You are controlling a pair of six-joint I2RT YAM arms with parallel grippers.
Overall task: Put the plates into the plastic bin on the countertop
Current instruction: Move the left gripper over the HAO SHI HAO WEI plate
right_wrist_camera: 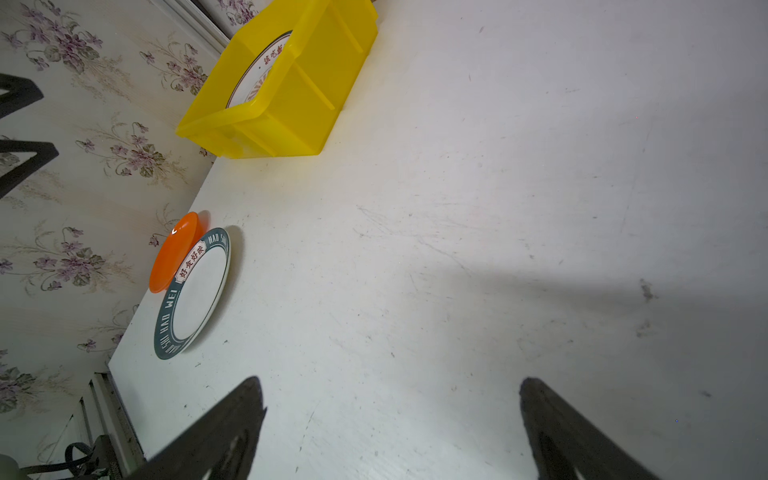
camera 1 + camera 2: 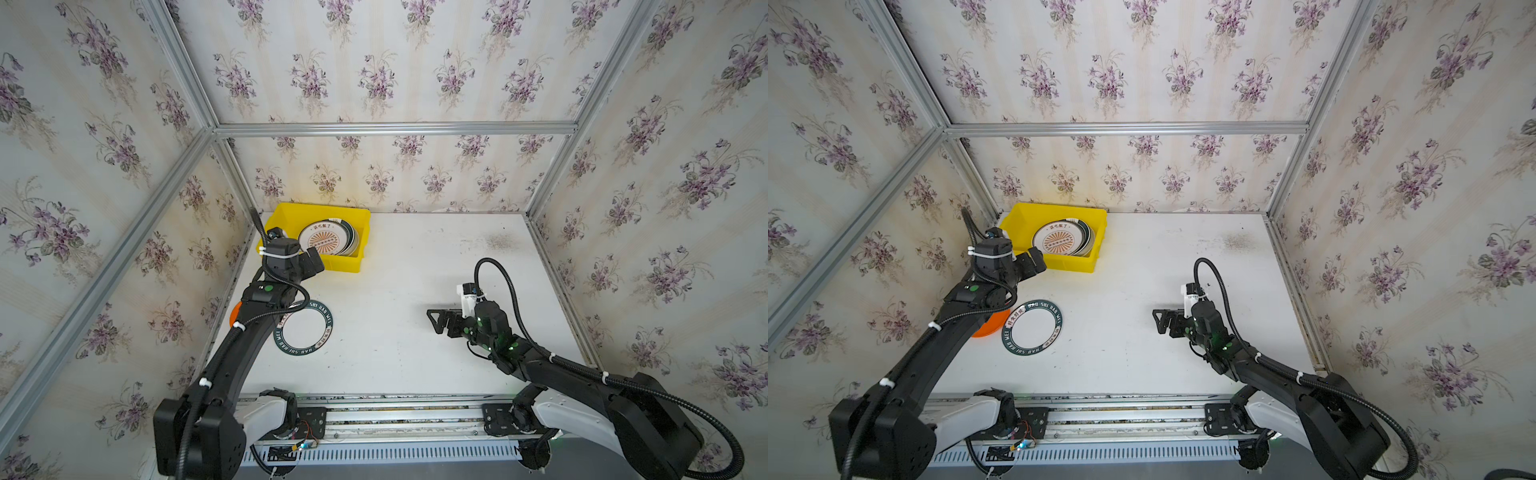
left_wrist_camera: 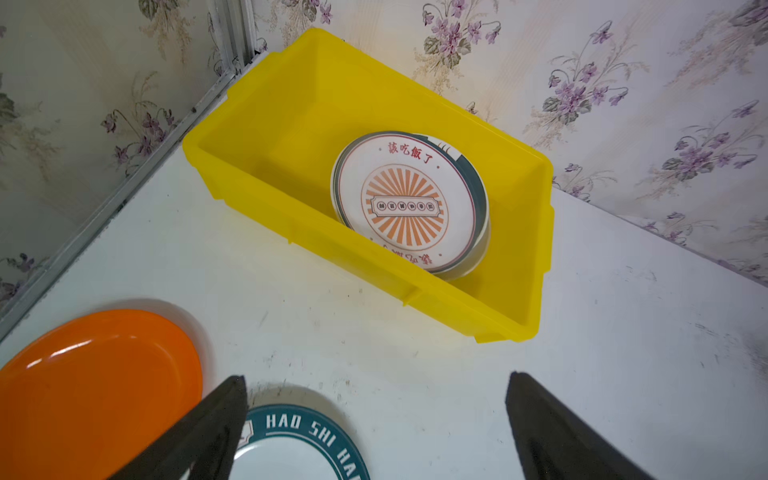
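We see the yellow bin (image 2: pixel 348 264) in the far left corner of the bench (image 2: pixel 419 266). A stack of plates (image 2: pixel 325 243) lies inside it towards its right end, the top one printed with an orange sunburst. Two more plates lie out on the bench near its left edge: a green-rimmed plate (image 2: pixel 307 332) and, just beside it, an orange plate (image 2: pixel 987 327). Our left hand (image 3: pixel 377 378) hangs wide open and empty above the bench, between the bin and the green-rimmed plate. Our right hand (image 1: pixel 389 380) is also spread open, holding nothing, over bare bench well apart from the plates, pointing leftward
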